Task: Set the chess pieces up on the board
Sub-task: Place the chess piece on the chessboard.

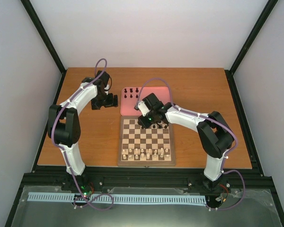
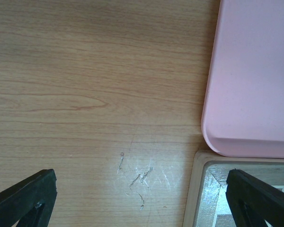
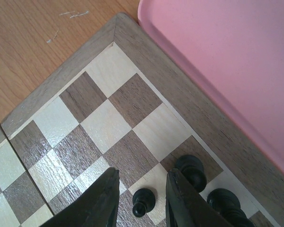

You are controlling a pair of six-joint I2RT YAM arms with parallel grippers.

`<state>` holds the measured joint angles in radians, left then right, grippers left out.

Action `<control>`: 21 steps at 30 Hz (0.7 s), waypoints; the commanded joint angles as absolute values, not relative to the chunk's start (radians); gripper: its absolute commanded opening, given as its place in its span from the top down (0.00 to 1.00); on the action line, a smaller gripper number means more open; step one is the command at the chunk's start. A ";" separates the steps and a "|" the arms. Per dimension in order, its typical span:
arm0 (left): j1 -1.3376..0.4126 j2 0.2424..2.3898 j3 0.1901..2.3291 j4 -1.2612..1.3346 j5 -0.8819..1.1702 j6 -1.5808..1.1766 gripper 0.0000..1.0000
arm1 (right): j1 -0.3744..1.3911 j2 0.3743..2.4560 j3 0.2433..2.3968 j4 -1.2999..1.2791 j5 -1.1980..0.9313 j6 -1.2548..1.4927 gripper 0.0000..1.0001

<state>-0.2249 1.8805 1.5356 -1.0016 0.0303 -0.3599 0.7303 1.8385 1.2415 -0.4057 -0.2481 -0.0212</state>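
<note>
Wooden table [image 1: 203, 94], white walls [image 1: 146, 33], board [image 3: 66, 78] beside pink tray [image 3: 227, 61], left jaws spread wide, right jaws parted around black pawn [image 3: 143, 201]

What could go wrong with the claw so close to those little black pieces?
The right claw straddles a small black pawn with little room; lifting crookedly could tip it. A taller black piece stands right beside one finger, which might knock it over. Both sit near the board edge, so a knocked piece may roll toward the pink tray.
</note>
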 commanded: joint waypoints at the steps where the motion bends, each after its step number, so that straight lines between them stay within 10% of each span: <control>1: -0.225 1.875 1.555 -0.992 0.038 -0.355 0.00 | 0.743 1.805 1.254 -0.427 -0.236 -0.036 0.71; 12: -0.225 1.866 1.536 -0.982 0.036 -0.355 0.00 | 0.754 1.761 1.213 -0.471 -0.250 -0.051 0.73; 21: -0.225 1.860 1.529 -0.980 0.036 -0.356 0.00 | 0.776 1.747 1.209 -0.493 -0.271 -0.049 0.97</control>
